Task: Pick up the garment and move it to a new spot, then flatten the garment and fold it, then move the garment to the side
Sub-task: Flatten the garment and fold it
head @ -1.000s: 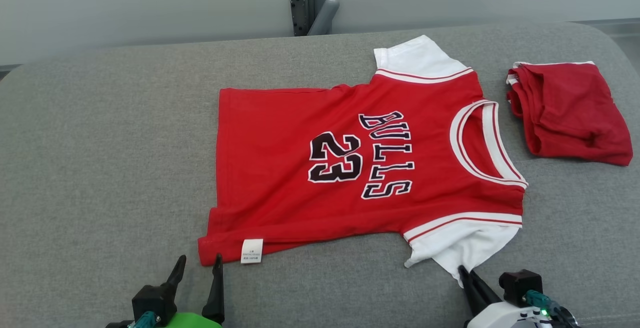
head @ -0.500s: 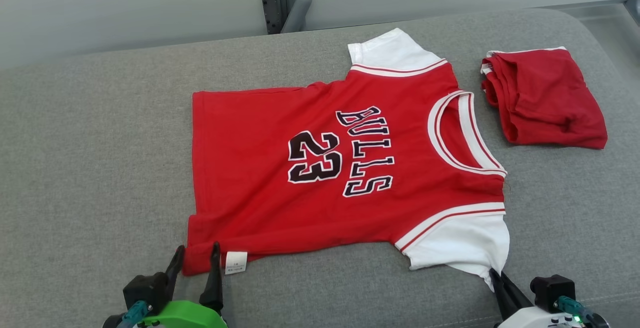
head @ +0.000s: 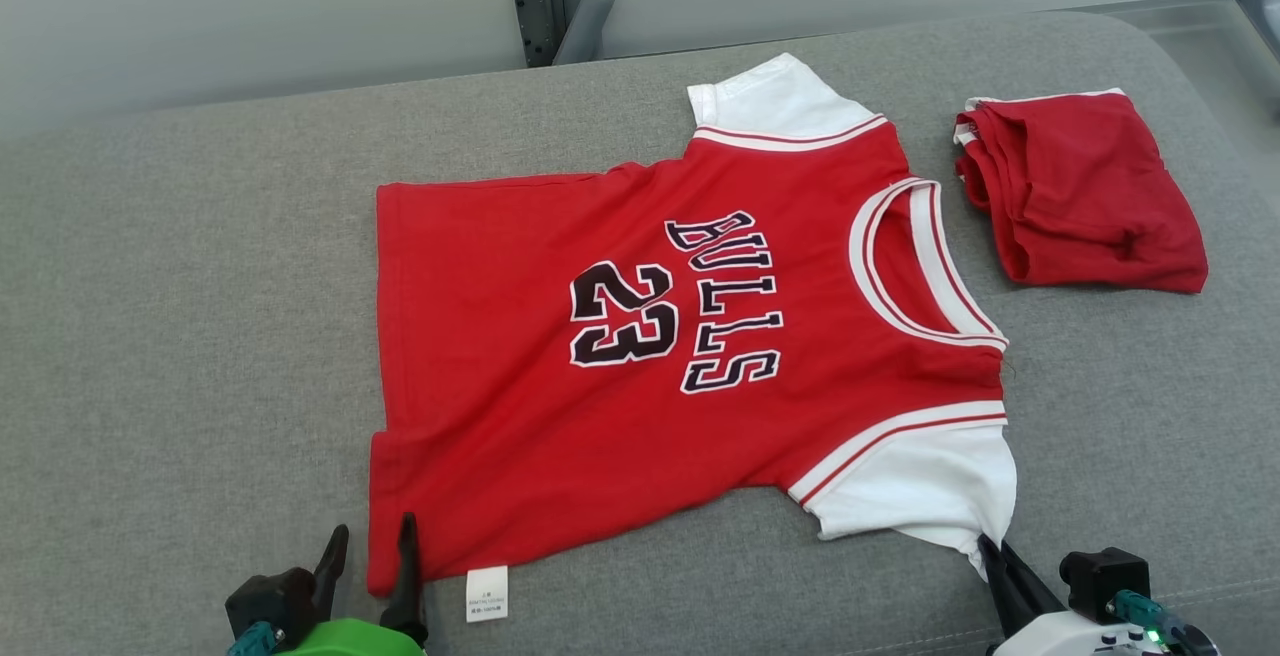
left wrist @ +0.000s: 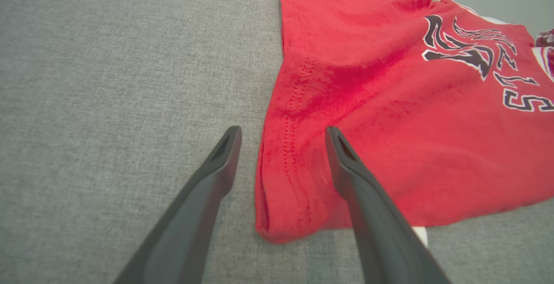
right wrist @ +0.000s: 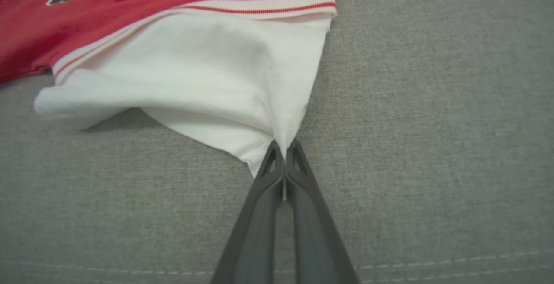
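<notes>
So over on the left, the left end effector (head: pixel 371 536) pokes in from the bottom edge of the head view on its green wrist, fingers pointing away from the robot and spread wide with nothing in them. In the left wrist view the left end effector (left wrist: pixel 282 133) straddles the jersey's near hem corner: one finger over bare grey upholstery, the other over red cloth. Can't tell if either tip is actually touching.

The jersey (head: pixel 680 326) lies spread out flat, front up, in the middle of the grey upholstered surface (head: pixel 180 316). Its hem is toward the left and its collar toward the right, and the care label (head: pixel 487 593) sticks out just beside the left fingers.

At the lower right, the right end effector (head: pixel 985 543) comes up from a white wrist, fingers leaning a bit to the left. The right wrist view shows the right end effector (right wrist: pixel 284 146) pinched fully together on the tip of the near white sleeve (right wrist: pixel 207 72), which is pulled into a point.

Furthest right, a folded red garment (head: pixel 1085 191) sits apart from the jersey, beside its collar.
</notes>
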Available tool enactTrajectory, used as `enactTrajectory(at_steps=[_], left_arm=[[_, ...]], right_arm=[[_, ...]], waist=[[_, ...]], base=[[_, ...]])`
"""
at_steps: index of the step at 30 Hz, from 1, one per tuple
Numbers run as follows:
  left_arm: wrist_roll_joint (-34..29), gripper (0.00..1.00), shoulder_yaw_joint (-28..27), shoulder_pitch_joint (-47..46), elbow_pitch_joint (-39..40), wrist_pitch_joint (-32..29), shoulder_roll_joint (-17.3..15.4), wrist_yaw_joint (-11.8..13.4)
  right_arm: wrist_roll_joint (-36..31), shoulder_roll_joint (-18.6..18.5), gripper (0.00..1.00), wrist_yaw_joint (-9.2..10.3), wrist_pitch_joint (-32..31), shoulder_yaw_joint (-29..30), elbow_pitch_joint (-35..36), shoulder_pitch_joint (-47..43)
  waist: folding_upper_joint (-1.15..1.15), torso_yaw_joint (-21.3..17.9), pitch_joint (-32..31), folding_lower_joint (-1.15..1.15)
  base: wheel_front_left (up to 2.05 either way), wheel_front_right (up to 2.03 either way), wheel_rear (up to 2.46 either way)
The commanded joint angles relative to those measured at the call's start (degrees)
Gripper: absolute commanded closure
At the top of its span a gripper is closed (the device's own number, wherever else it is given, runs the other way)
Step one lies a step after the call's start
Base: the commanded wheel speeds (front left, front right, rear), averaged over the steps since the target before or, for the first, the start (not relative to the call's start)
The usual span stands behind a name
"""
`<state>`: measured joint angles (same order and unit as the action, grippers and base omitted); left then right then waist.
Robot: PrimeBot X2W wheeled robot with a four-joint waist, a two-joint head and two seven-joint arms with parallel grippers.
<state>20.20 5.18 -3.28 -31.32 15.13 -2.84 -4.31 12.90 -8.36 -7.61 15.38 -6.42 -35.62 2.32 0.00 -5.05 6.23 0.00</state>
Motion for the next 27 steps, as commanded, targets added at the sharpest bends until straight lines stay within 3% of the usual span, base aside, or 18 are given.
enactTrajectory(at_steps=[1,16,18,19,20,21,27], left_arm=[[0.3,0.0,-0.1,0.8,0.1,0.0,-0.2,-0.2],[2.7,0.0,2.7,3.1,-1.3,0.0,-0.2,-1.3],[3.2,0.12,3.1,3.1,-1.4,0.0,-0.2,-1.6],[3.2,0.36,3.2,3.0,-1.6,0.0,-0.2,-1.7],[3.2,0.75,3.4,2.8,-1.7,0.0,-0.2,-1.7],[2.9,1.0,3.5,2.6,-1.7,0.0,-0.2,-1.8],[1.6,1.0,2.9,2.2,-0.1,0.0,-0.2,-2.1]], right_arm=[[-0.3,-0.2,1.0,0.22,-0.4,0.3,-0.2,-0.4],[-0.7,0.0,1.0,0.17,-0.3,0.1,-0.4,-0.6],[-0.6,-0.1,1.0,0.17,-0.3,0.0,-0.3,-0.5],[-0.7,0.0,1.0,0.17,-0.3,0.0,-0.2,-0.5],[-0.7,0.1,1.0,0.17,-0.3,0.0,0.0,-0.4],[-0.7,0.1,1.0,0.17,-0.3,0.1,0.2,-0.4],[0.3,0.0,1.0,0.17,-0.3,0.2,2.6,0.1]], waist=[[0.0,0.2,0.0,0.0],[0.0,1.3,-1.4,0.0],[0.0,1.1,-1.4,0.0],[0.0,1.1,-1.4,0.0],[0.0,1.0,-1.4,0.0],[0.0,1.0,-1.4,0.0],[0.0,0.9,-1.6,0.0]], base=[[0.0,0.0,0.0],[0.0,0.0,0.0],[0.0,0.0,0.0],[0.0,0.0,0.0],[0.0,0.0,0.0],[0.0,0.0,0.0],[0.0,0.0,0.0]])
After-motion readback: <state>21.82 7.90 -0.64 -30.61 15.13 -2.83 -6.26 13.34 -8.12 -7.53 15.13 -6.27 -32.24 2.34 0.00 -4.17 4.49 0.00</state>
